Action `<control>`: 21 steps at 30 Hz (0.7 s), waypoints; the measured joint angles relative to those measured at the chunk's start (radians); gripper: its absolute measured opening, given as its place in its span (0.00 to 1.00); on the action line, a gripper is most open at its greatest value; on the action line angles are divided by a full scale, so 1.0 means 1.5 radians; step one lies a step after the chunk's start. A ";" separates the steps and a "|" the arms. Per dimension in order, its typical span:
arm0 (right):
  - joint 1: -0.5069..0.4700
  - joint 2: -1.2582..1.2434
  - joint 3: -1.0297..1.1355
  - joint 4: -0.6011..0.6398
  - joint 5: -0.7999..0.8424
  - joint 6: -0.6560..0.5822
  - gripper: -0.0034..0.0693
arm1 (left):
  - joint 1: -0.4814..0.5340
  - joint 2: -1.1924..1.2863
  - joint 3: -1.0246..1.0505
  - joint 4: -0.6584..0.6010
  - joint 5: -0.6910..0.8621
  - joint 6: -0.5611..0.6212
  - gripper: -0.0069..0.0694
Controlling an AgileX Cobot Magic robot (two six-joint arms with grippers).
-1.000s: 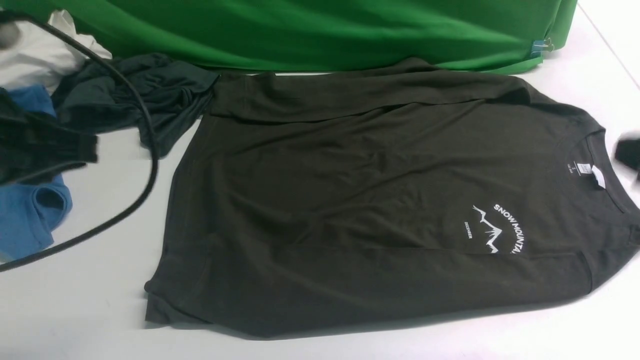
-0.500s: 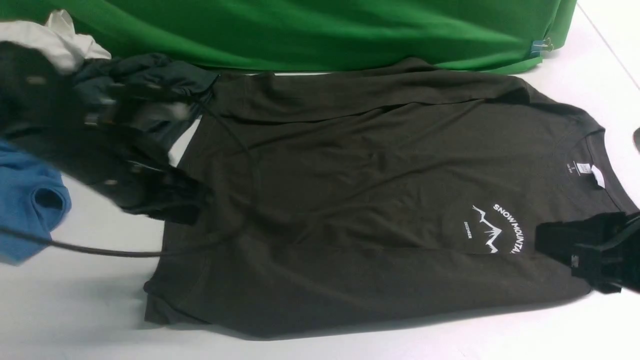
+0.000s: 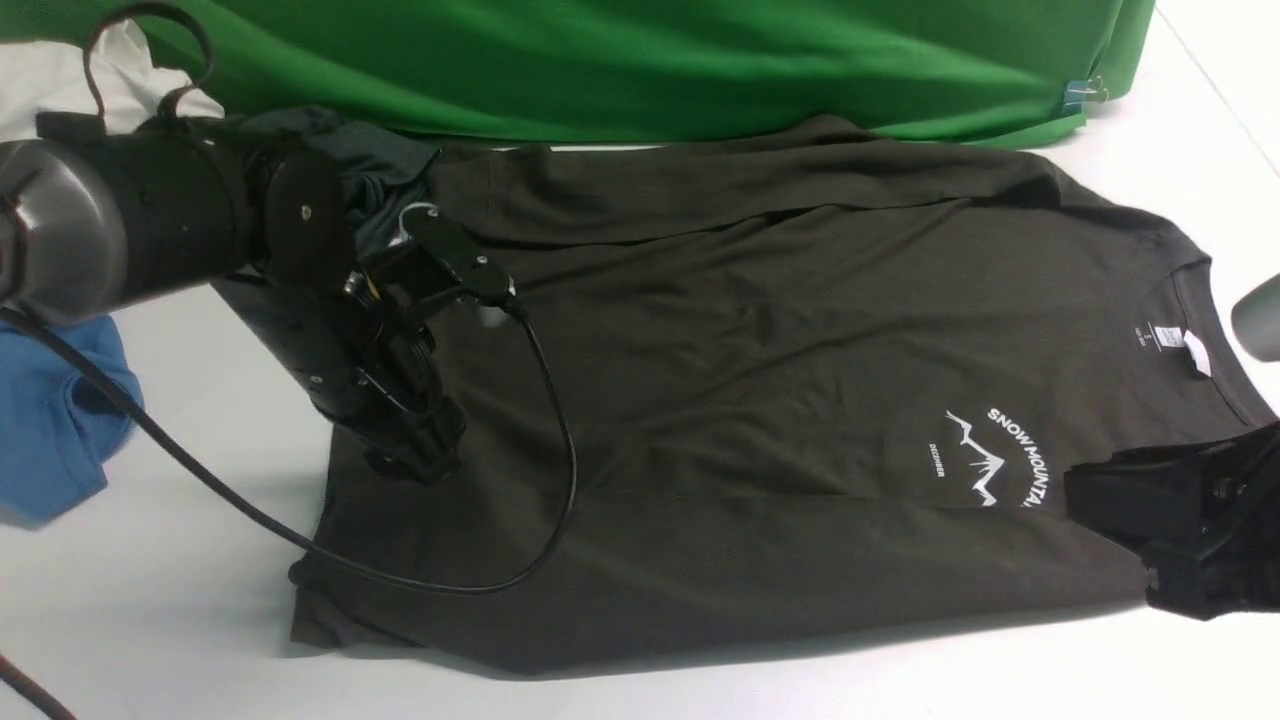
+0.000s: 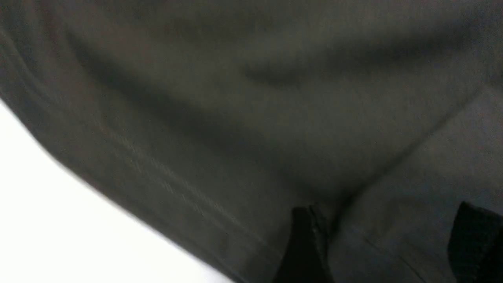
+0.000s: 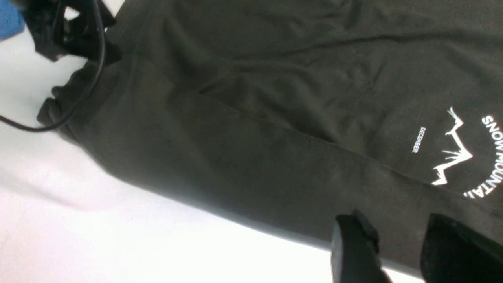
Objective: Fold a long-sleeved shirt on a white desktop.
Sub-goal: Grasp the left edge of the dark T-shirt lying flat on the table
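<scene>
Currently long-sleeved shirt [image 3: 760,400] flat on white desktop [image 3: 150,620], collar at right, hem at left, both sleeves folded in over body. Left gripper [image 3: 415,455] low over hem end, fingers [image 4: 306,243] spread; contact with cloth unclear, view blurred. Right gripper [image 3: 1170,525] at near shoulder, fingers [image 5: 353,247] apart, pinching nothing. Black cable [image 3: 560,470] draped over shirt. Blue garment [image 3: 55,430] at left edge.

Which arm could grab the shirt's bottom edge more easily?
Left. The left gripper hangs open right over the hem end of the long-sleeved shirt; the right gripper is at the opposite end, beside the white print.
</scene>
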 joint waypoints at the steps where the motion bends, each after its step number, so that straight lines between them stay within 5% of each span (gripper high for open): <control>1: 0.000 0.000 0.000 0.000 0.001 -0.003 0.38 | 0.000 0.002 0.000 0.000 -0.003 0.006 0.70; 10: 0.000 0.000 0.000 -0.001 0.002 -0.004 0.38 | 0.020 0.063 0.000 -0.017 0.002 0.045 0.61; 21: 0.000 0.000 0.000 -0.002 0.025 0.011 0.38 | 0.043 0.063 -0.011 -0.093 0.052 0.075 0.17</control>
